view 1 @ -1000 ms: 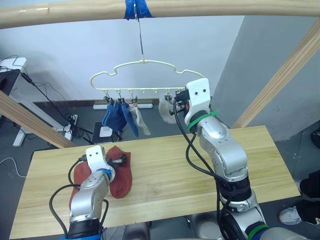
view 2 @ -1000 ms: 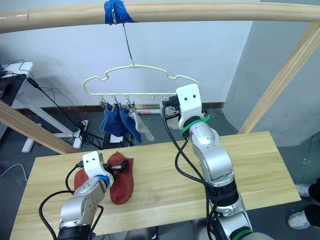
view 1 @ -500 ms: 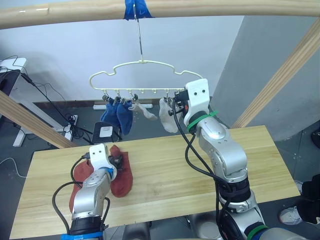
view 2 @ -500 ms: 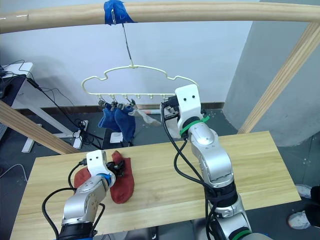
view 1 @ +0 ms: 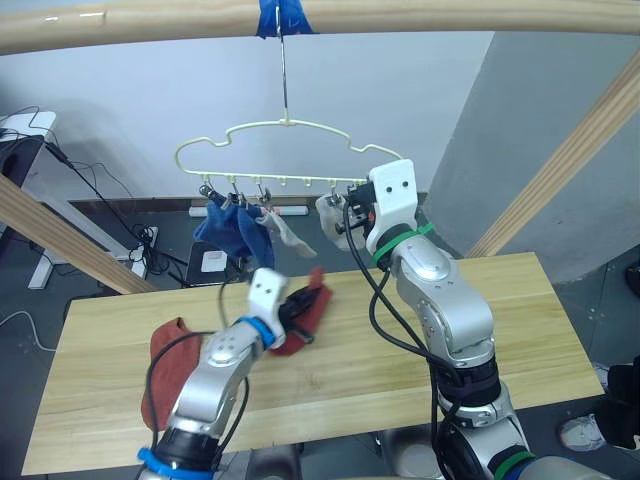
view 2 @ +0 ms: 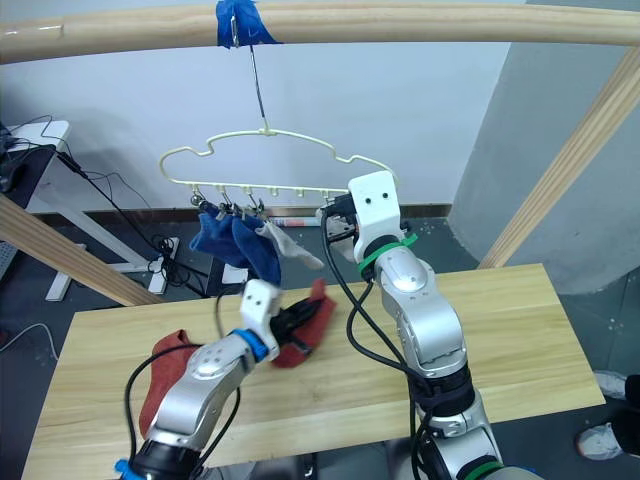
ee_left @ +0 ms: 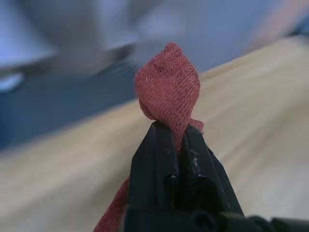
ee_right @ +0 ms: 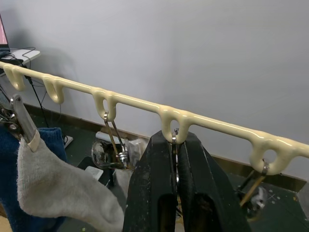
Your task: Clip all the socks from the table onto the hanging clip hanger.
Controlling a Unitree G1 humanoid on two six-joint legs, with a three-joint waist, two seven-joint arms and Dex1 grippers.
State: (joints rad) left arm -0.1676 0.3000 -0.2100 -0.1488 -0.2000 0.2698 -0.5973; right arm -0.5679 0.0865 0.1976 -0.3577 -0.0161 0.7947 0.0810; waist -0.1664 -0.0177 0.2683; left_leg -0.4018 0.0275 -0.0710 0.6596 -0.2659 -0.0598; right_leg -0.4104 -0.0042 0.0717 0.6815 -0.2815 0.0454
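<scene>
1. Head views: the clip hanger (view 1: 290,150) carries two blue socks (view 1: 228,228) and a grey sock (view 1: 283,231) at its left end, and another grey sock (view 1: 328,213) hangs by the right gripper (view 1: 347,215). Two red remain.
2. One rust-red sock (view 1: 303,318) is lifted over mid-table (view 1: 520,330); the other red sock (view 1: 166,360) lies near the left edge.
3. Left wrist: left gripper (ee_left: 177,135) is clamped on the lifted sock.
4. Right wrist: the jaws pinch a silver clip (ee_right: 175,145) under the hanger wire.
</scene>
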